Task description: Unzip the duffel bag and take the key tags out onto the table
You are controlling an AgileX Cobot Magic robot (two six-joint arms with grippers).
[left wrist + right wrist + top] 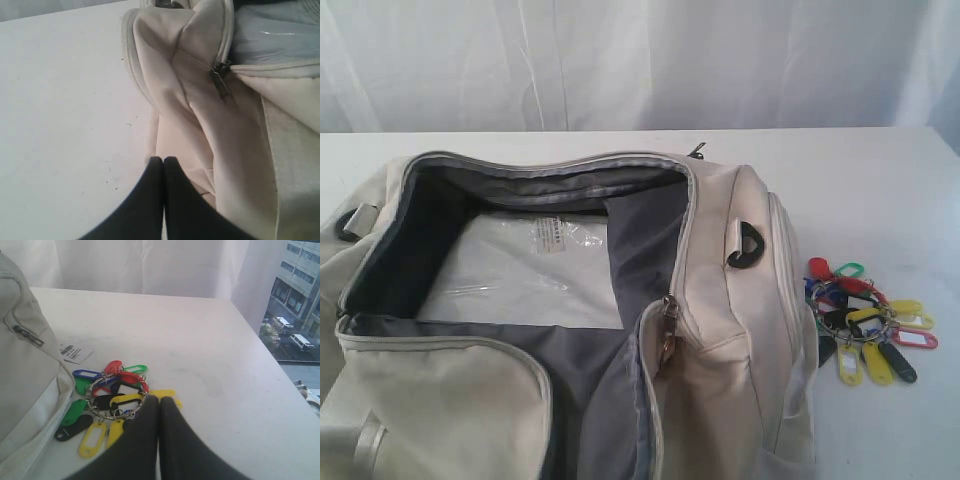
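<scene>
Key tags (865,320) lie on the bench (880,170) beside the duffel bag (720,300). Probably light and slippery; hook the metal ring (90,392). Left fingers (145,200) and right fingers (142,440) are clenched, empty.

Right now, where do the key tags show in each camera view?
Exterior view: key tags at right, on the table beside the duffel bag.
Left wrist view: not in it.
Right wrist view: key tags just ahead of the shut right end effector.
Shared landmark: the cream duffel bag.
</scene>
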